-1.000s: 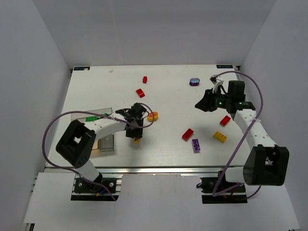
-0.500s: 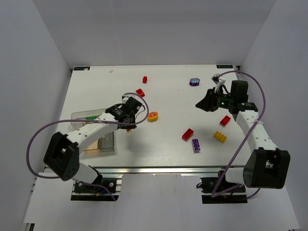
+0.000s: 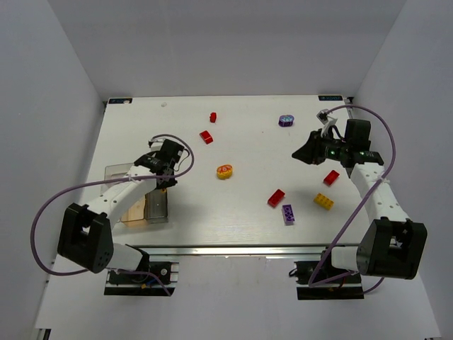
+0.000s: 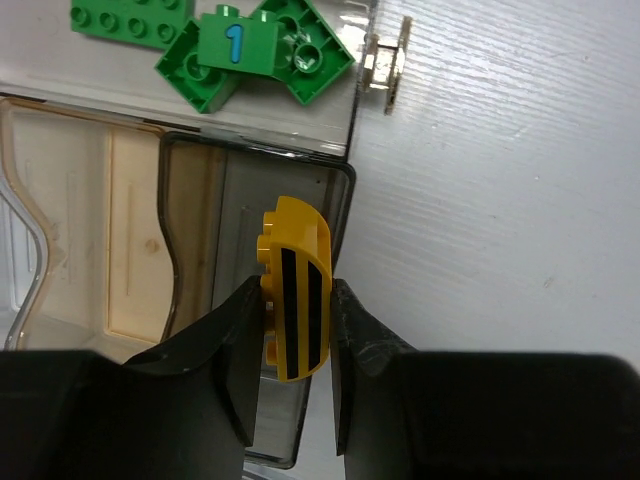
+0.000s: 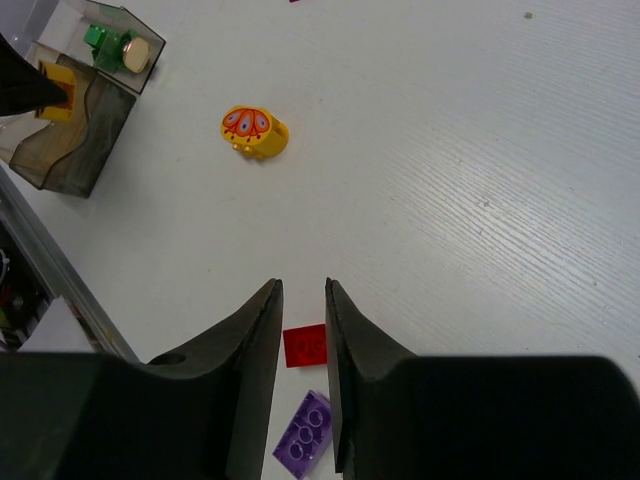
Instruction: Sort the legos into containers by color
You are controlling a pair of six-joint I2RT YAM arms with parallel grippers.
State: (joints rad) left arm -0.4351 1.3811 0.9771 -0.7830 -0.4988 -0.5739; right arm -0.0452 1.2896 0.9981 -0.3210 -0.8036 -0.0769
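Note:
My left gripper (image 4: 296,300) is shut on a yellow rounded brick with black stripes (image 4: 295,285). It holds the brick above the dark-tinted bin (image 4: 205,190) of the containers (image 3: 145,207). Green bricks (image 4: 255,45) lie in the clear bin beyond. My right gripper (image 5: 303,290) hangs high over the table, its jaws a narrow gap apart and empty. A red brick (image 5: 305,345) and a purple brick (image 5: 308,440) lie on the table far below it. In the top view the left gripper (image 3: 164,178) is at the bins and the right gripper (image 3: 301,156) is at the right.
Loose on the table: a yellow round piece (image 3: 224,171), two red bricks (image 3: 206,137) at the back, a purple round piece (image 3: 286,120), a red brick (image 3: 276,197), a purple brick (image 3: 288,214), a yellow brick (image 3: 324,201), and a red brick (image 3: 331,177) under the right arm.
My left arm has carried the yellow striped brick left, from mid-table to above the bins. My right arm has shifted slightly right.

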